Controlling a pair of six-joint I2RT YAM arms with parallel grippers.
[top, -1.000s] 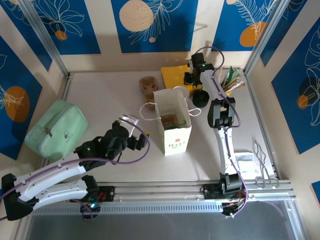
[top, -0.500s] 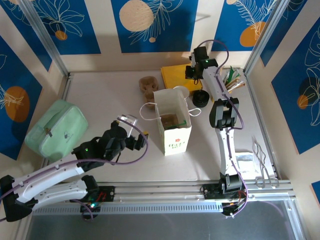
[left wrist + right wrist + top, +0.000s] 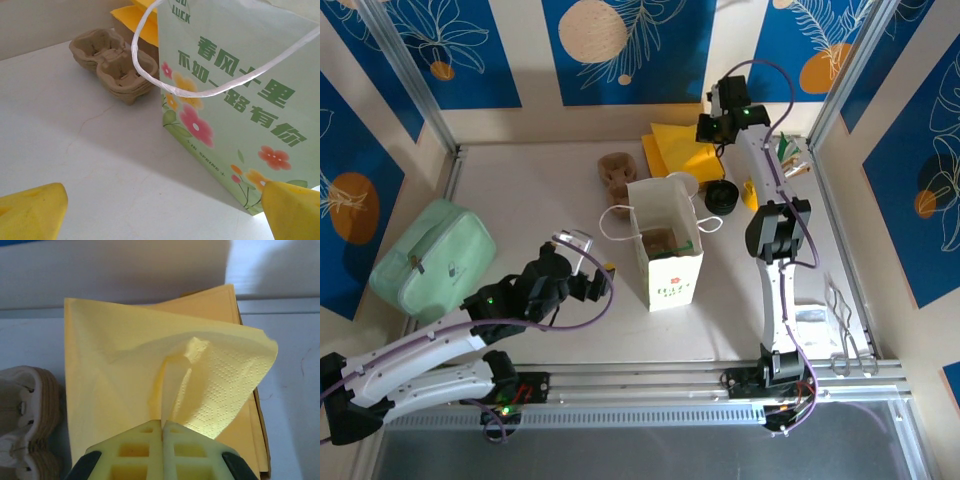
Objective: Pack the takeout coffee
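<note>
the takeout coffee (image 3: 720, 197) stands on the bench (image 3: 520, 190) close behind the right hand (image 3: 710, 132), on the side toward that arm's base and apart from it. from the left hand (image 3: 592, 256) it lies well off, beyond the white paper bag (image 3: 665, 250). from above, little more than the cup's dark lid can be made out; its side is hard to tell. the right arm crosses the yellow cup of straws and sticks (image 3: 783, 156), cutting off part of it, and the bag's walls hide much of its inside. the right hand is clenched on a yellow napkin (image 3: 165, 365), its fingers (image 3: 135, 445) pressed together on a pinched fold, the sheet raised above the yellow stack (image 3: 250, 405) beneath. the brown cup carrier (image 3: 25, 410) sits off to that hand's left in its wrist view. the left hand is spread wide and holds nothing, its yellow fingertips (image 3: 30, 212) apart in front of the bag's flowered face, not touching it.
</note>
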